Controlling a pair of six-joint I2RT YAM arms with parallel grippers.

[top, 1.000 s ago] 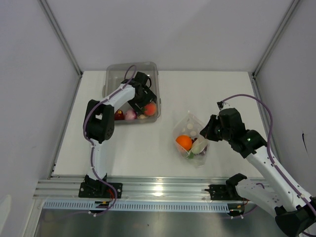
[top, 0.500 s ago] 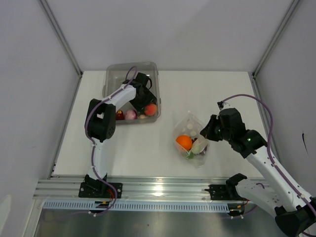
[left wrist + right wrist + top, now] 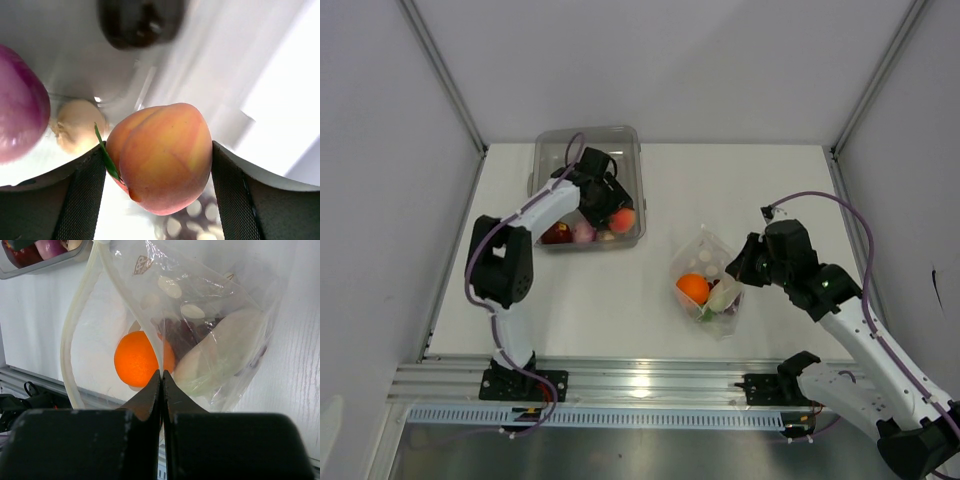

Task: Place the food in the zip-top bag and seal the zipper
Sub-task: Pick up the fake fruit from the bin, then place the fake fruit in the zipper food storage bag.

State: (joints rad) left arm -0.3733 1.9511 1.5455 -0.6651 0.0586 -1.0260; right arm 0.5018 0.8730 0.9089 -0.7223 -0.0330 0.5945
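- Left wrist view: the left gripper point(image 3: 157, 192) clamps the peach point(image 3: 160, 157) between both pads, inside the bin point(image 3: 548, 150).
- Right gripper point(image 3: 161, 390), fingers pressed together, pinches the zip-top bag point(image 3: 210, 325) edge, mid-table.
- Best move: lift straight, clear the bin wall, then swing over.
- Peach's leaf end faces one pad; its long axis looks to span the fingers.

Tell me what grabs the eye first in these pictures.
The peach fills the left wrist view, clamped between the fingers of the left gripper inside the clear bin. To the right of the bin, the right gripper pinches the edge of a crinkly clear bag. A bright orange shows through the plastic.
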